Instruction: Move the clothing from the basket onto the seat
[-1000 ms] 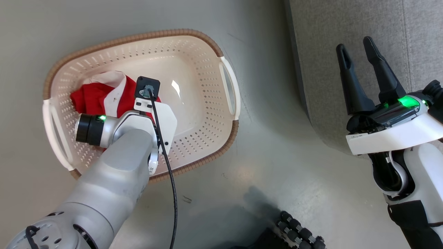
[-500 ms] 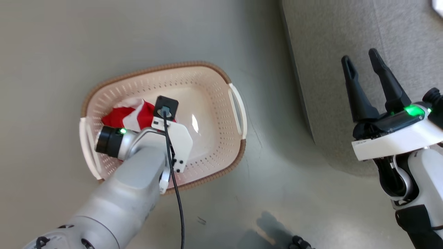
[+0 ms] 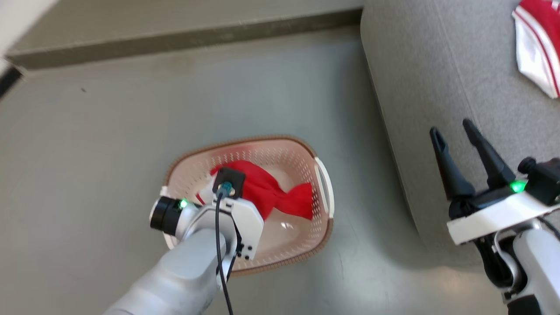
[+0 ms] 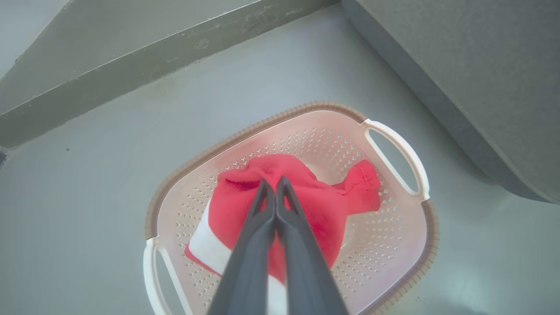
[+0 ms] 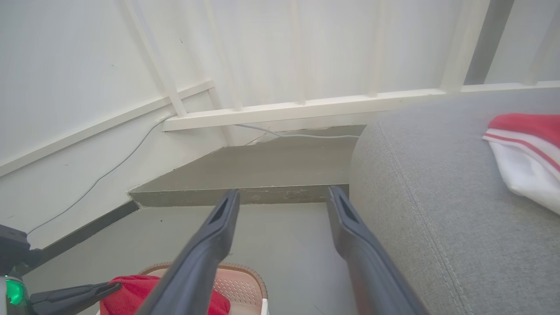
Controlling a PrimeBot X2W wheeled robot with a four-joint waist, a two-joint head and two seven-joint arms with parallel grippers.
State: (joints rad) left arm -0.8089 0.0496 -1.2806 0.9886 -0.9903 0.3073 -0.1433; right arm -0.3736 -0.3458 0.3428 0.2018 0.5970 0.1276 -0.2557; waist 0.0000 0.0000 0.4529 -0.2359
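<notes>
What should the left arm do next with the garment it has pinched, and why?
Probably lift it higher, clear of the basket rim, before carrying it to the seat. The left end effector is shut on the garment, which hangs low over the basket. A second garment already lies on the seat.

The clothing point(image 4: 323, 205) at the dark grey left tool point(image 4: 274, 181) is red with a white part. The basket point(image 4: 393, 245) is cream, dotted with holes, with a brown rim. The seat point(image 3: 415, 87) is grey. The floor point(image 3: 109, 131) is greenish grey.
</notes>
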